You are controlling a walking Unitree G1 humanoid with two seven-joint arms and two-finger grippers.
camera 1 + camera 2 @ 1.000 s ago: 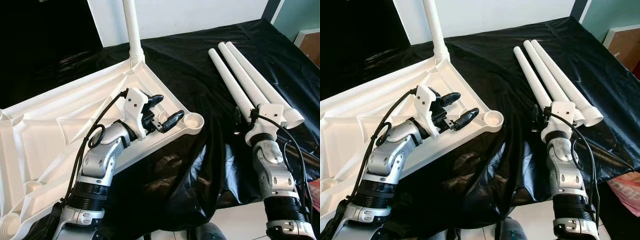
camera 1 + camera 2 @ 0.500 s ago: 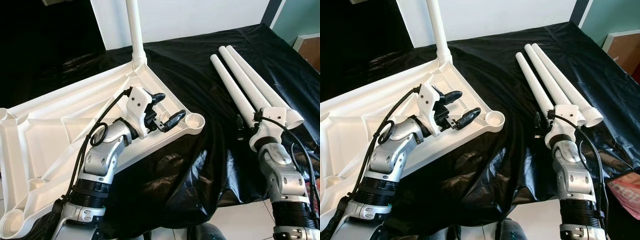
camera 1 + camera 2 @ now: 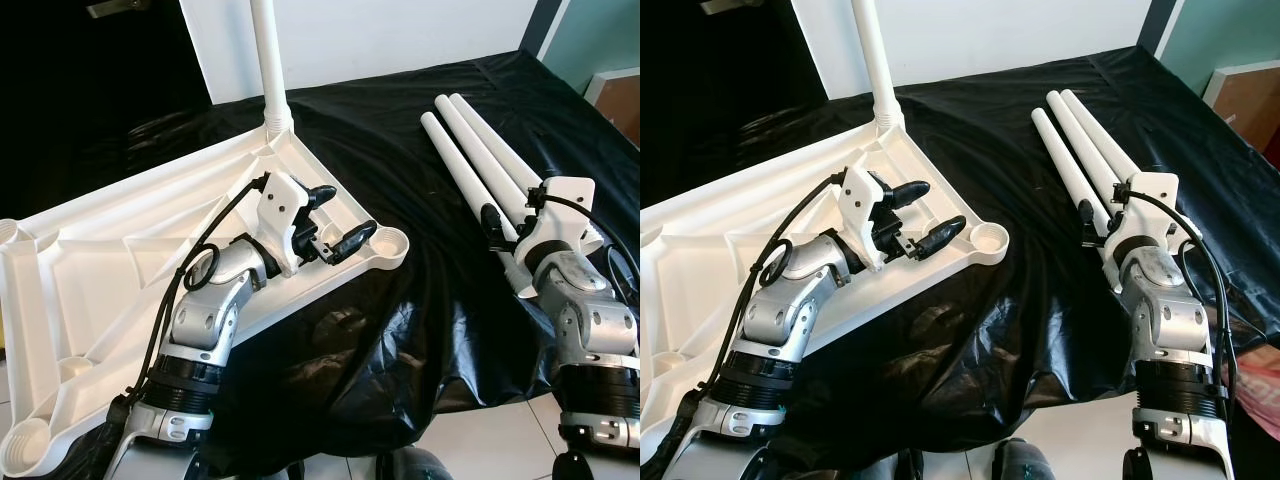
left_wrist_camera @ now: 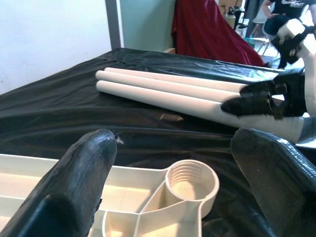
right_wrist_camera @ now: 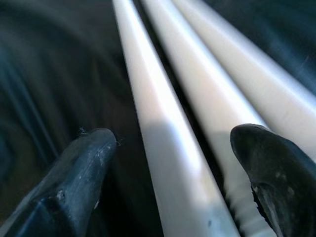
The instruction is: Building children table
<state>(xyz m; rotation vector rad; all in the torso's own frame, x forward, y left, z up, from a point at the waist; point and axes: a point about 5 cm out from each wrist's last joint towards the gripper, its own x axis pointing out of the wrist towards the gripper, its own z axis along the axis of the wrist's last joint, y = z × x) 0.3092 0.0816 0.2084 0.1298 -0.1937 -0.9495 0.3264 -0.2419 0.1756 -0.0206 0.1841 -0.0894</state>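
Observation:
The white tabletop [image 3: 120,260] lies upside down on black sheeting. One white leg [image 3: 268,60] stands upright in its far corner. A bare threaded socket [image 3: 390,241] sits at the near right corner, also seen as the socket [image 4: 191,183] in the left wrist view. My left gripper [image 3: 345,213] hovers open just left of that socket, holding nothing. Three loose white legs [image 3: 478,150] lie side by side to the right. My right gripper [image 5: 175,140] is open over their near ends, its fingers [image 5: 81,163] straddling the leftmost leg.
Black sheeting [image 3: 400,120] covers the work surface and drapes over its near edge onto a tiled floor [image 3: 480,445]. A white panel [image 3: 400,30] stands behind. A brown box [image 3: 620,95] is at the far right, and red cloth [image 4: 207,29] hangs beyond the legs.
My right gripper has shifted and turned slightly over the legs' near ends. The left gripper has stayed by the socket.

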